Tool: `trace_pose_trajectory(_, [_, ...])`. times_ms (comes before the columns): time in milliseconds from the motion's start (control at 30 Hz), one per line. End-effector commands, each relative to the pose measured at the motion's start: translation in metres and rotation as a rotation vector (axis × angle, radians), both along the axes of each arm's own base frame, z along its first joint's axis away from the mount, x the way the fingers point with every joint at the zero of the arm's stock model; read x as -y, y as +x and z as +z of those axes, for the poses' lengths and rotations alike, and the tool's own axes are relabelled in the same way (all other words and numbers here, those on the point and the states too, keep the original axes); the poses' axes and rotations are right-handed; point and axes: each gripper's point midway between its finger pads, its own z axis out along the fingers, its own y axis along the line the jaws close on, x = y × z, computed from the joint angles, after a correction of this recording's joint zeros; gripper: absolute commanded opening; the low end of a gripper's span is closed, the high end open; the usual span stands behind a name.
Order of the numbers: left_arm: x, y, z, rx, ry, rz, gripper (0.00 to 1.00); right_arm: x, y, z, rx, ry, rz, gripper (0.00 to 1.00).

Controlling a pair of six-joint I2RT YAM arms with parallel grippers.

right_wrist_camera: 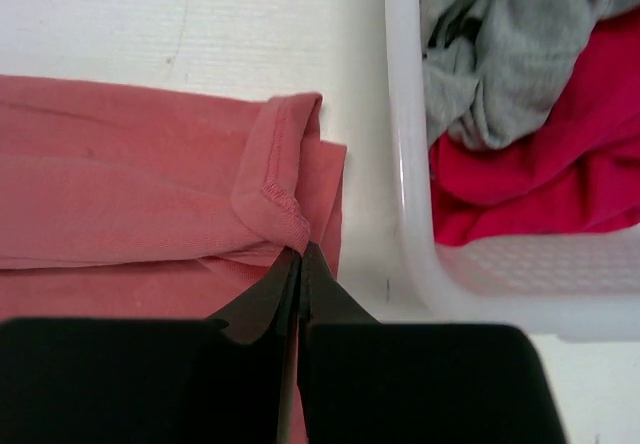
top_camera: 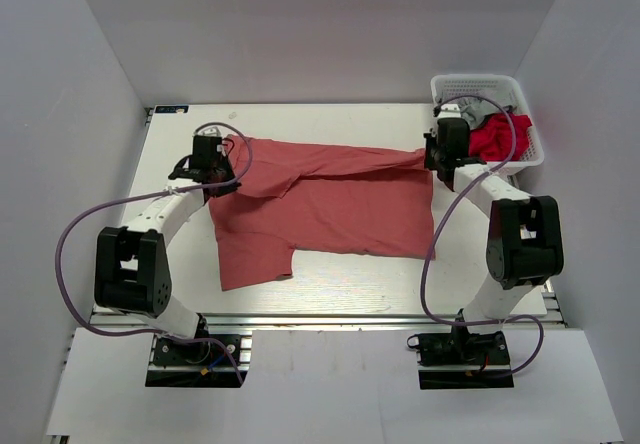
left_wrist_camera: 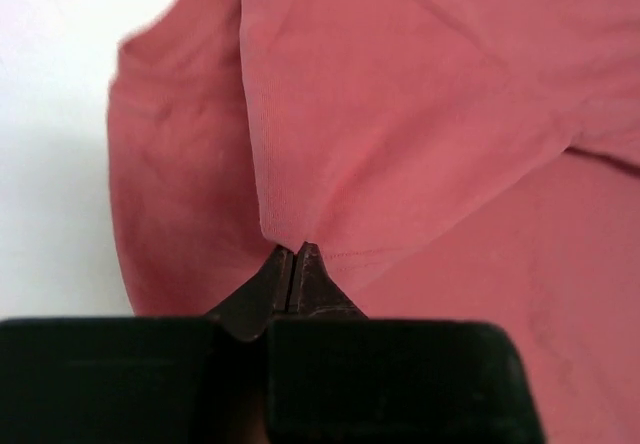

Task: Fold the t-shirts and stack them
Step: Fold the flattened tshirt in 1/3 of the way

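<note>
Clenching shut, at the left gripper (left_wrist_camera: 290, 256), on a small pinch of the salmon t-shirt (top_camera: 330, 209), with the cloth peaking up from the closed tips. Clamping shut likewise, at the right gripper (right_wrist_camera: 300, 256), on a hemmed corner of the same shirt, with the stitched edge curling over just above the tips.

Lying spread across the middle of the table (top_camera: 330, 289), with the far edge doubled over onto itself and running between the two grips: left end near the far-left corner, right end just beside the white basket (top_camera: 533, 161). Judging from this, gripping both ends of one edge at once to keep it taut and straight while carrying it over as a fold, not bunching it. Resting flat and untouched along the near edge, with one flap hanging lower at the near left.

Not showing how many layers are sitting between either pair of jaws. Blocking the lower part of both wrist views with the dark gripper bodies. Failing to make out the neck opening, or which part is sleeve and which is hem. Lying tangled in the basket, a grey cloth (right_wrist_camera: 490, 54) and a bright crimson cloth (right_wrist_camera: 560, 164): possibly more shirts waiting, though not telling for certain. Not finding any folded stack in view.
</note>
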Motion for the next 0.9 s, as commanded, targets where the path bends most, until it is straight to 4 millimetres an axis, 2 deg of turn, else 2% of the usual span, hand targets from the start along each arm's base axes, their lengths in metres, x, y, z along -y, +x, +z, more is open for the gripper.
trace_pose_trajectory(0, [0.007,-0.024,-0.008,-0.046,-0.044,-0.017,0.06,0.008,-0.011,0.003,0.005,0.04,-0.078,0.0])
trace_pose_trajectory(67, [0.004,-0.03,-0.013,-0.058,-0.037,0.001,0.21,0.01,-0.016,-0.005,-0.003,0.059,-0.11,0.0])
trace_pose_trajectory(100, [-0.003,-0.033,-0.016,-0.073,-0.017,0.034,0.26,0.012,-0.016,-0.008,-0.005,0.074,-0.139,0.14])
trace_pose_trajectory(167, [-0.008,-0.038,-0.02,-0.097,0.007,0.052,0.39,0.014,-0.021,-0.013,-0.019,0.086,-0.166,0.29])
trace_pose_trajectory(200, [-0.013,-0.039,-0.011,-0.097,0.027,0.069,0.5,0.012,-0.021,-0.011,-0.016,0.102,-0.171,0.4])
trace_pose_trajectory(233, [-0.013,-0.041,-0.013,-0.107,0.029,0.069,0.55,0.011,-0.024,-0.011,-0.021,0.102,-0.167,0.46])
trace_pose_trajectory(267, [-0.015,-0.039,-0.004,-0.089,0.037,0.079,0.61,0.014,-0.027,-0.011,-0.023,0.097,-0.179,0.51])
trace_pose_trajectory(300, [-0.017,-0.038,-0.002,-0.087,0.037,0.093,0.9,0.013,-0.028,-0.001,-0.005,0.111,-0.181,0.57])
trace_pose_trajectory(333, [-0.016,-0.035,0.012,-0.05,0.029,0.094,1.0,0.011,-0.03,0.0,-0.007,0.114,-0.177,0.6])
trace_pose_trajectory(400, [-0.017,-0.031,0.024,-0.016,0.021,0.109,1.0,0.014,-0.032,0.01,0.011,0.122,-0.167,0.64])
trace_pose_trajectory(467, [-0.012,-0.015,0.05,0.074,-0.001,0.09,1.0,0.004,-0.034,0.022,0.032,0.125,-0.134,0.72])
trace_pose_trajectory(533, [-0.007,-0.004,0.066,0.13,-0.016,0.065,1.0,0.003,-0.036,0.038,0.064,0.134,-0.119,0.81])
trace_pose_trajectory(567, [-0.005,0.002,0.063,0.131,-0.015,0.051,1.0,0.003,-0.037,0.04,0.068,0.124,-0.104,0.85])
trace_pose_trajectory(600, [-0.001,0.012,0.07,0.165,-0.021,0.033,1.0,-0.001,-0.037,0.045,0.071,0.129,-0.074,0.9])
trace_pose_trajectory(633, [0.005,0.02,0.074,0.179,-0.043,0.009,1.0,-0.004,-0.035,0.049,0.08,0.131,-0.065,0.9])
trace_pose_trajectory(667, [0.01,0.026,0.073,0.188,-0.05,-0.012,1.0,-0.006,-0.035,0.05,0.08,0.137,-0.055,0.9])
trace_pose_trajectory(700, [0.014,0.035,0.061,0.167,-0.048,-0.034,1.0,-0.018,-0.035,0.048,0.068,0.177,-0.002,0.9])
trace_pose_trajectory(733, [0.022,0.048,0.069,0.195,-0.074,-0.061,1.0,-0.025,-0.034,0.041,0.05,0.192,0.016,0.9])
trace_pose_trajectory(767, [0.025,0.056,0.066,0.194,-0.073,-0.084,1.0,-0.03,-0.033,0.038,0.043,0.208,0.032,0.9])
trace_pose_trajectory(800, [0.028,0.062,0.06,0.181,-0.078,-0.092,1.0,-0.043,-0.034,0.033,0.018,0.246,0.086,0.9])
trace_pose_trajectory(867, [0.035,0.088,0.043,0.165,-0.091,-0.134,1.0,-0.048,-0.026,0.019,-0.02,0.277,0.074,0.9])
